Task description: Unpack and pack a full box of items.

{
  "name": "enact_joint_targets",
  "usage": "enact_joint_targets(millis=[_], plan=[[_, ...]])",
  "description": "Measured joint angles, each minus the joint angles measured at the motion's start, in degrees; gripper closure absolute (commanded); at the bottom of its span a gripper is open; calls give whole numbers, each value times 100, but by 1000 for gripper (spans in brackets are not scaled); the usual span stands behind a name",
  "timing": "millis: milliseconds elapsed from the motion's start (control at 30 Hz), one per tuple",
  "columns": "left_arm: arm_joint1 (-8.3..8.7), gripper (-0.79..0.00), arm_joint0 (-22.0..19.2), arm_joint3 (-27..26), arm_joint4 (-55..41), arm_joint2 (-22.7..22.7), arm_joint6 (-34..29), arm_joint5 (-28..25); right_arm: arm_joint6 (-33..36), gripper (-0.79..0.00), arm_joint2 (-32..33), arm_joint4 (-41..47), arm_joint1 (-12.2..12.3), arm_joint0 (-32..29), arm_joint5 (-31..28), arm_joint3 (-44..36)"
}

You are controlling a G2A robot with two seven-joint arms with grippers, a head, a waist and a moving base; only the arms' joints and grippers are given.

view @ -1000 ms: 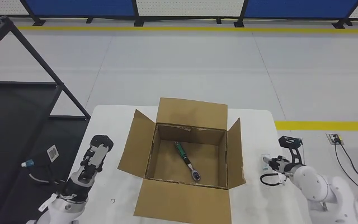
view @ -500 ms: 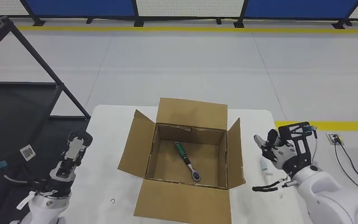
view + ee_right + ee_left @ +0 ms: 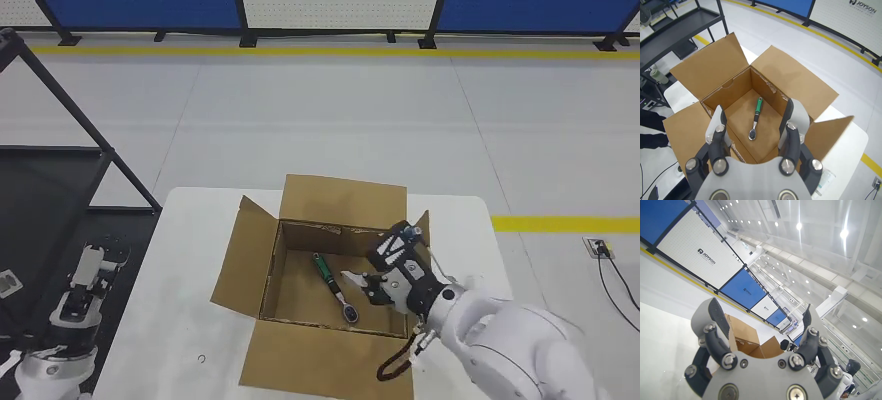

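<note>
Your R gripper (image 3: 754,107) hangs over the box (image 3: 715,62), fingers spread, nothing held. Drop straight, stay clear of the walls, and close across the ratchet (image 3: 755,121) at its green grip on the box floor. Vs 1 s ago: R arm swung in from the table (image 3: 185,290) edge; L gripper (image 3: 761,315), also spread, backed off sideways.

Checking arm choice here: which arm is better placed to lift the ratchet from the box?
Right. The right gripper hangs open over the box, close to the ratchet; the left gripper, also open, sits beside the table, aimed upward.
</note>
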Motion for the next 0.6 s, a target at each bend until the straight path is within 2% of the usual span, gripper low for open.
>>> enact_joint_targets(millis=[67, 200, 333, 600], plan=[[3, -785, 18, -3, -36, -43, -40, -18, 188, -468, -446, -4, -91, 418, 121, 395], [9, -785, 45, 17, -138, -116, -108, -72, 463, -431, -1177, 125, -283, 1070, 344, 1221], [15, -785, 54, 59, -260, -169, -184, -118, 824, -459, -1812, 492, -522, 1675, 499, 2289], [25, -785, 64, 109, -408, -233, -306, -205, 647, -462, -2659, 969, -1003, 2464, 676, 4200]])
